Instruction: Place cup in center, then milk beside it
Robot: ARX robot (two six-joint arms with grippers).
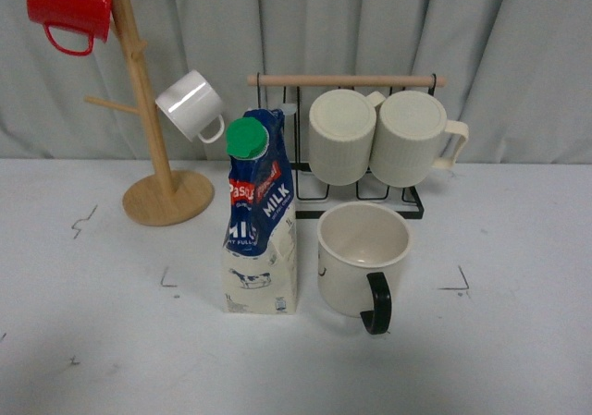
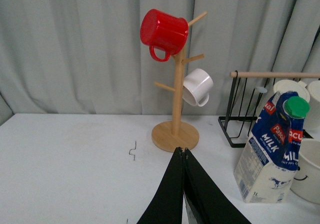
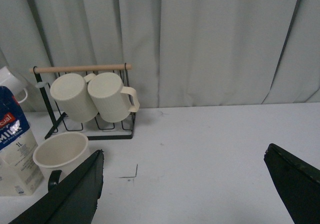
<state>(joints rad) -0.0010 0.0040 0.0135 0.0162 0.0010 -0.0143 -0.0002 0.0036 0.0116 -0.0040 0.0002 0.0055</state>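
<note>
The cup [image 1: 363, 258], a cream mug with a black handle turned toward the table's front, stands upright inside the center [image 1: 199, 260], the white tabletop area framed by small black corner marks. The milk [image 1: 261, 221], a blue and white carton with a green cap, stands upright close to the cup's left, a small gap between them. Neither gripper shows in the front view. My left gripper [image 2: 183, 150] is shut and empty, above the table, left of the milk [image 2: 270, 159] and apart from it. My right gripper [image 3: 183, 156] is open and empty, right of the cup [image 3: 62, 154].
A wooden mug tree [image 1: 148, 110] at the back left holds a red mug [image 1: 69, 4] and a small white mug [image 1: 190, 105]. A black wire rack [image 1: 407, 202] behind the cup holds two ribbed cream mugs [image 1: 342, 136]. A grey curtain hangs behind the table.
</note>
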